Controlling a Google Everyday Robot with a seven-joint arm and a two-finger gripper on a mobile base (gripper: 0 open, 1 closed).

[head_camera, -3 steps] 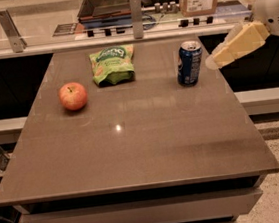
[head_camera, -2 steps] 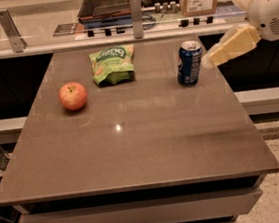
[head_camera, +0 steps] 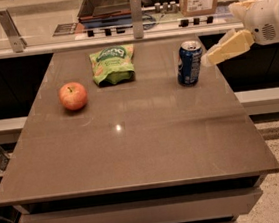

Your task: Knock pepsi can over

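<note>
My fingers (head_camera: 225, 49) hang off the right edge of the bench (head_camera: 134, 149), above its surface, sloping down toward their tips. They look narrow, overlapping in view into one pale wedge with no gap showing, but they are wide open, and they hold nothing.

The pepsi can (head_camera: 190, 63) stands upright in the far right part of the bench, close to that right edge, with its long axis vertical and its silver top up. It lies just off my fingertips, toward the middle of the bench. The tips sit level with its upper half and right beside its wall. I cannot tell whether they touch it or fall a hair short.

As I judge it, the move ahead is a sideways push through the can's upper half so that it tips away from me onto open bench. The green snack bag (head_camera: 113, 64) and the apple (head_camera: 73, 96) lie well apart on that side, the bag nearer.
</note>
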